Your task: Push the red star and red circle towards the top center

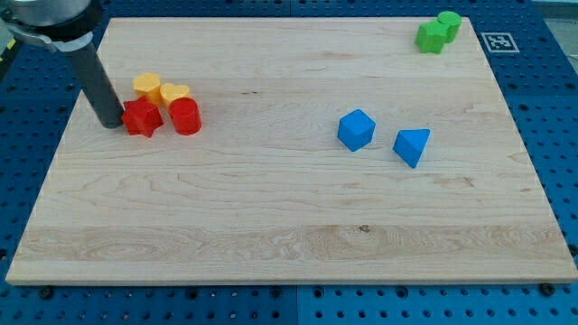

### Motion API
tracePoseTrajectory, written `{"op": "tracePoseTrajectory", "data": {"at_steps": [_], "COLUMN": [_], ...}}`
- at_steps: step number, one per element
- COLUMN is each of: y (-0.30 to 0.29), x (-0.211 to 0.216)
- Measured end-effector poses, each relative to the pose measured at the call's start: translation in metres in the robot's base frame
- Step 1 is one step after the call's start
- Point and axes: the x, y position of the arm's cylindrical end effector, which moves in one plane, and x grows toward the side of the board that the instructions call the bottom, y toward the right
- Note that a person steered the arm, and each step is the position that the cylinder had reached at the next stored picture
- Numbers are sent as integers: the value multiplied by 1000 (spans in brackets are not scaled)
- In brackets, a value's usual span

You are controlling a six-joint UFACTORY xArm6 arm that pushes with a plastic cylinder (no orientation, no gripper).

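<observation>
The red star (142, 117) lies at the view's left on the wooden board (289, 226). The red circle (185, 116) stands just right of it, close or touching. My tip (112, 123) rests on the board against the star's left side. The dark rod rises up and left from there. Two yellow blocks sit right behind the red ones: a yellow hexagon-like block (148, 87) and a yellow heart-like block (175, 93).
A blue cube-like block (356, 129) and a blue triangular block (412, 145) lie right of centre. Two green blocks (438, 32) sit together at the top right corner. A marker tag (498, 41) lies off the board's top right.
</observation>
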Motion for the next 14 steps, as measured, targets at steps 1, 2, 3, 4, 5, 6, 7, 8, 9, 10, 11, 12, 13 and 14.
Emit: {"op": "tracePoseTrajectory", "data": {"at_steps": [1,2,3,4,5,6,7,8,9,10,11,12,13,14], "y": [23,50,76,112,154,169,158,110,90,100,123,140,149,152], "x": [4,15,15,24,26,24,28,31,16,13,13,13,13,12]}}
